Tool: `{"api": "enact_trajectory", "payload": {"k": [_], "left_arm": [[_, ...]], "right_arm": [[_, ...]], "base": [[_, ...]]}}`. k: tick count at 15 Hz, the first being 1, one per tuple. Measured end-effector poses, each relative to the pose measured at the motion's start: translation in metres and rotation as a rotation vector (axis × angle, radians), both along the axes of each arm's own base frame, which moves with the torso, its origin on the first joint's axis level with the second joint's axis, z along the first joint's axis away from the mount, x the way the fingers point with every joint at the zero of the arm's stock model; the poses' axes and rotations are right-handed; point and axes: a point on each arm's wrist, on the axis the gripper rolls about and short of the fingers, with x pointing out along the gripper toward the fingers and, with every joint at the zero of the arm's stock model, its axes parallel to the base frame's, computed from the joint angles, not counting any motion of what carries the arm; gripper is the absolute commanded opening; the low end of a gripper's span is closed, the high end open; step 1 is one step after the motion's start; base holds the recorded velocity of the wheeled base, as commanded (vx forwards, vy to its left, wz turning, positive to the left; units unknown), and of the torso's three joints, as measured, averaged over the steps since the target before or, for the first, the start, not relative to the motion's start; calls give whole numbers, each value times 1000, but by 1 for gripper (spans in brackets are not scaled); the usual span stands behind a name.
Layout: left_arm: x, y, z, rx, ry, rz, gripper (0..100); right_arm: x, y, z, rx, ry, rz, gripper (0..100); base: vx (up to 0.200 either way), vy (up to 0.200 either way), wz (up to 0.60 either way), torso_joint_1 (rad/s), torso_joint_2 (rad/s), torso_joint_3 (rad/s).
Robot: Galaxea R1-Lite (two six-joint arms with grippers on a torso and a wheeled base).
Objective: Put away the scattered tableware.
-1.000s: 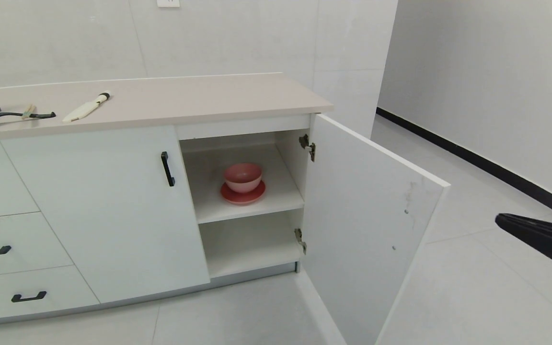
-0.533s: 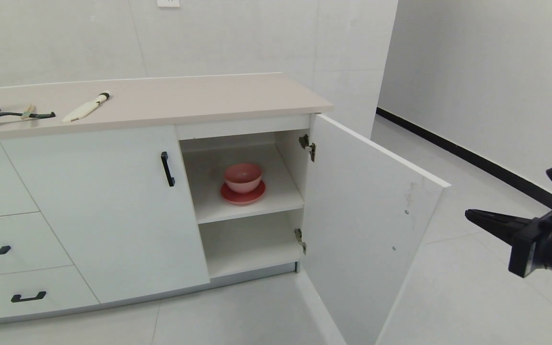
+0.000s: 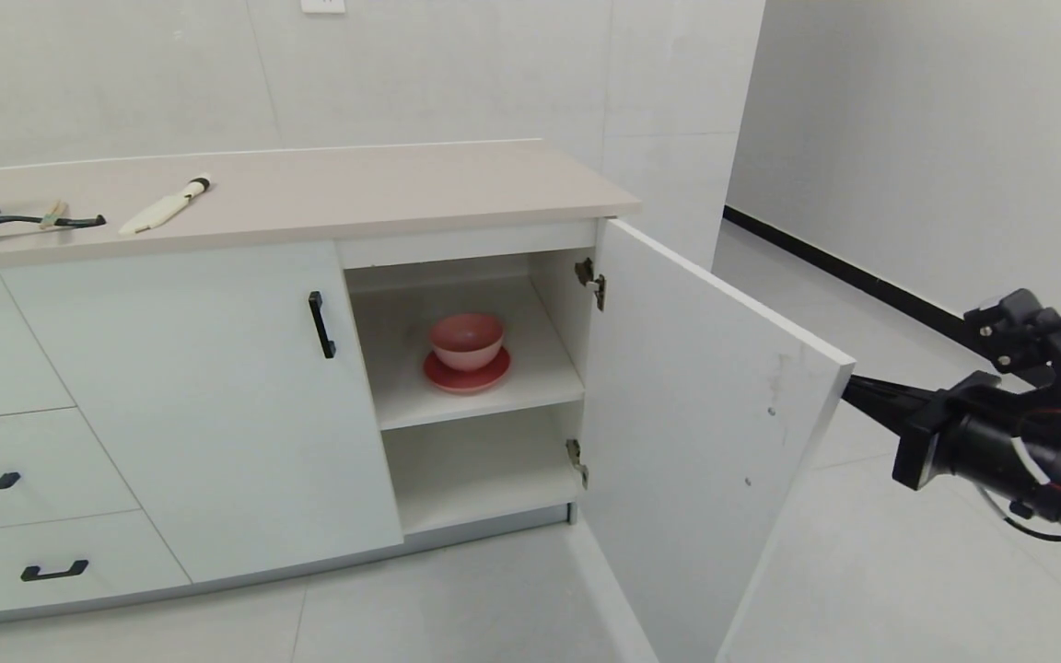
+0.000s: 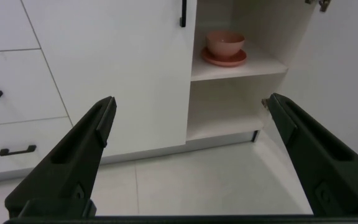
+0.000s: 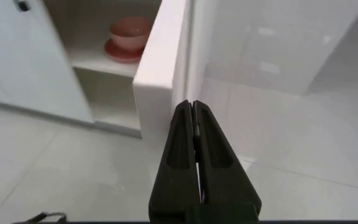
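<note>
Door (image 3: pixel 705 414) nudged inward | right gripper (image 5: pixel 192 104) advanced, seemingly touching it, jaws together | left gripper (image 4: pixel 190 102) jaws apart

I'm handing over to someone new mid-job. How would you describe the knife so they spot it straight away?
Find the beige countertop above the white cabinets. The knife lies flat toward its left end, angled away from the front edge. It is pale cream with a small black far end, unlike the thin black item lying to its left.
</note>
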Motion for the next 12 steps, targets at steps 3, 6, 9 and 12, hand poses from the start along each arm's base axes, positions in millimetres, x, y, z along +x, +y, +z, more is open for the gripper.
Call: {"api": "enact_trajectory", "payload": {"k": [3, 6, 9, 12], "left_arm": [[0, 0, 0, 0, 0, -1, 100], [0, 0, 0, 2, 0, -1, 100], [0, 0, 0, -1, 0, 0, 100], [0, 0, 0, -4, 0, 1, 100]], "right_arm": [[-3, 16, -5, 2, 6, 82, 0], [5, 49, -7, 4, 1, 212, 0], [35, 105, -13, 54, -74, 354, 0], [46, 187, -16, 237, -242, 552, 0]], "base": [[0, 0, 0, 0, 0, 0], [0, 0, 0, 0, 0, 0], [0, 0, 0, 0, 0, 0], [0, 0, 0, 0, 0, 0]]}}
